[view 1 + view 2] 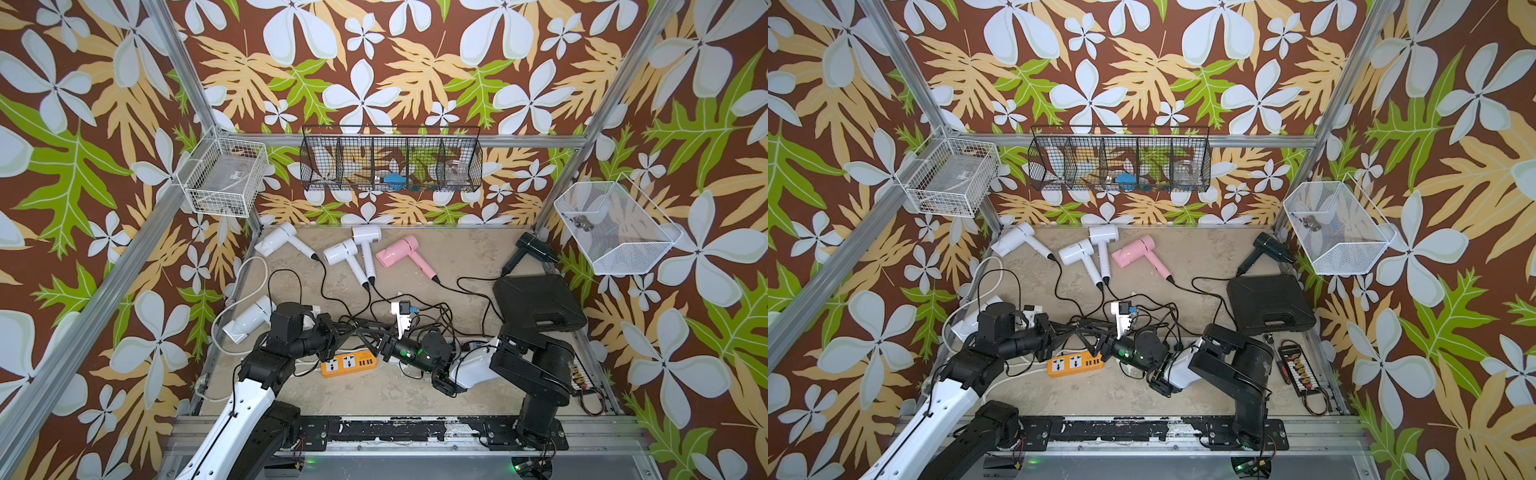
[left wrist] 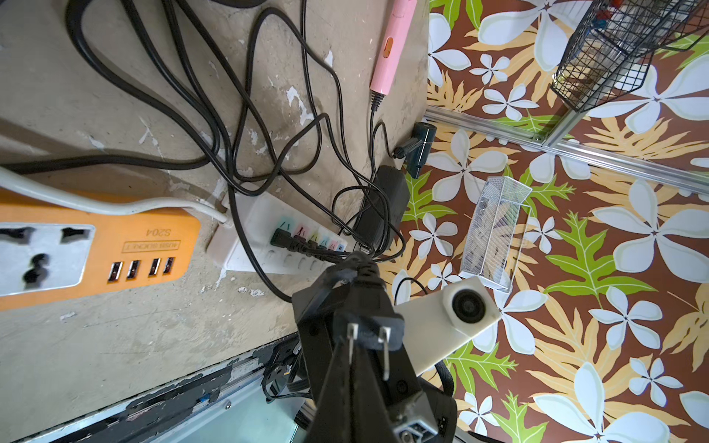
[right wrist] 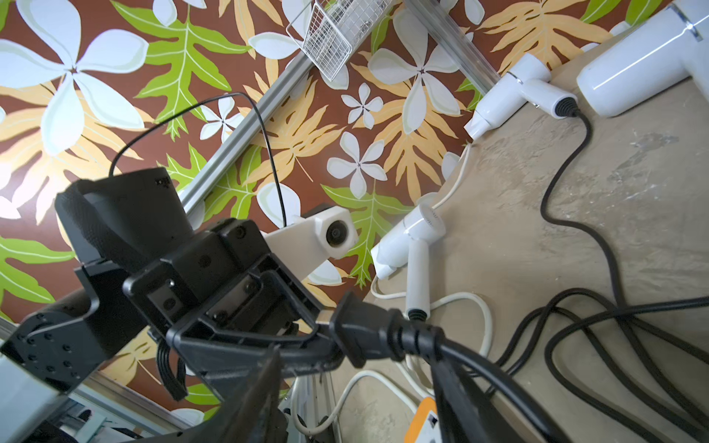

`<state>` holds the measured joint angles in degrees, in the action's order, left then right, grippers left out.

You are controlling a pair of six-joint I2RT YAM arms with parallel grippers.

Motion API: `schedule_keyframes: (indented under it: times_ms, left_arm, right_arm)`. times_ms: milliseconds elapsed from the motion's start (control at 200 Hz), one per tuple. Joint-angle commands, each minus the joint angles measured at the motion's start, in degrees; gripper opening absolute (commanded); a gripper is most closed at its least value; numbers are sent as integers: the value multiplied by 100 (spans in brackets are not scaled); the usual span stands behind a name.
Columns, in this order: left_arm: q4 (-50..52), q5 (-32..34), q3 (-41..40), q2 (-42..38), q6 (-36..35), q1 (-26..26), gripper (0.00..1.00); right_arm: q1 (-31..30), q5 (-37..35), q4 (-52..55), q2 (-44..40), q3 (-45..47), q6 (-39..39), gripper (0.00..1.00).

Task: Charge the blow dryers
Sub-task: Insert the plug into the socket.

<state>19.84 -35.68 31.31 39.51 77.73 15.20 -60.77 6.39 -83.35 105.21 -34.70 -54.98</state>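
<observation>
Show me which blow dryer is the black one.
The black blow dryer in the far right corner, just behind the black case; the other five are white or pink.

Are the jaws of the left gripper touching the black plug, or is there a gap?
Touching. In the left wrist view the left gripper has its jaws closed on the pronged end of the black plug, with no gap.

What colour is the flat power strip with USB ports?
The small power strip is orange; the left wrist view shows it best.
</observation>
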Motion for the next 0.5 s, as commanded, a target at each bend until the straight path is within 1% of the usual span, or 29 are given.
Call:
schedule_keyframes:
  times_ms: [0, 155, 255, 325, 395, 495]
  left_arm:
    - [-217, -114, -82, -93, -204, 9, 0]
    - [-1133, -158, -222, -268, -661, 3, 0]
    - [-1185, -107, -162, -231, -1045, 7, 0]
    - [-1116, -69, -136, -181, -1296, 1, 0]
    - [-1133, -62, -154, -155, -1520, 1, 0]
    - [-1190, -77, -212, -164, -1844, 0, 0]
  right_arm:
    - [43, 186, -320, -28, -135, -633, 64]
    - [89, 583, 85, -47, -244, -1614, 64]
    - [137, 965, 383, -98, -291, -2139, 65]
    - [208, 1264, 382, -99, -261, -2578, 66]
    - [248, 1515, 180, -89, -170, -2969, 68]
    - [281, 1765, -75, -143, -58, -3391, 76]
